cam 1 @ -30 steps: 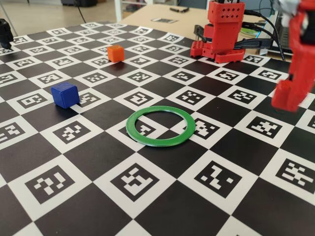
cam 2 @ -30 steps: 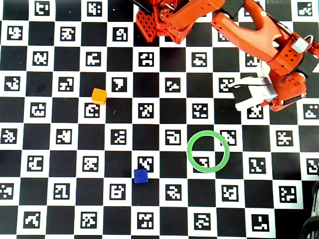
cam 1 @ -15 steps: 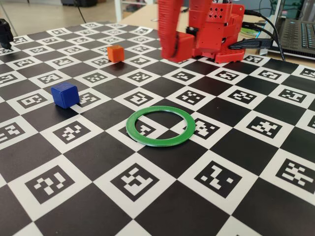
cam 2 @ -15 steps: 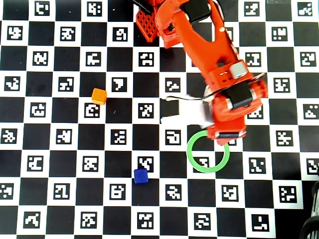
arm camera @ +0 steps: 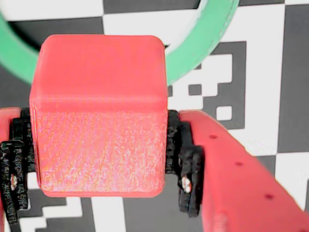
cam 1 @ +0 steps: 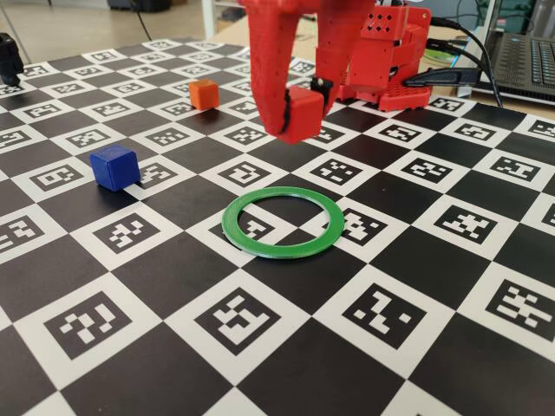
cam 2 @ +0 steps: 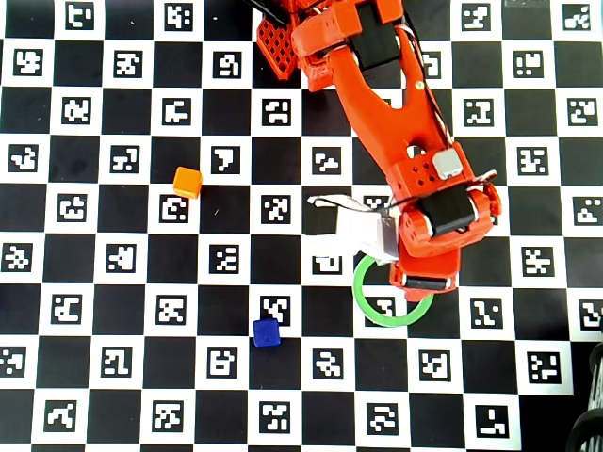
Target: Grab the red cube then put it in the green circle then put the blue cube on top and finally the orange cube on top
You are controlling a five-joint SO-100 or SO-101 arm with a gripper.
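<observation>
Fixed view: gripper clamped on red cube, held in the air just beyond the far edge of green ring. Blue cube left, orange cube far left, both on the checkered mat.

Wrist view: red cube pinched between both fingers, ring partly behind it.

Overhead view: arm covers the ring's upper right; blue cube left of the ring, orange cube far left, well apart.
</observation>
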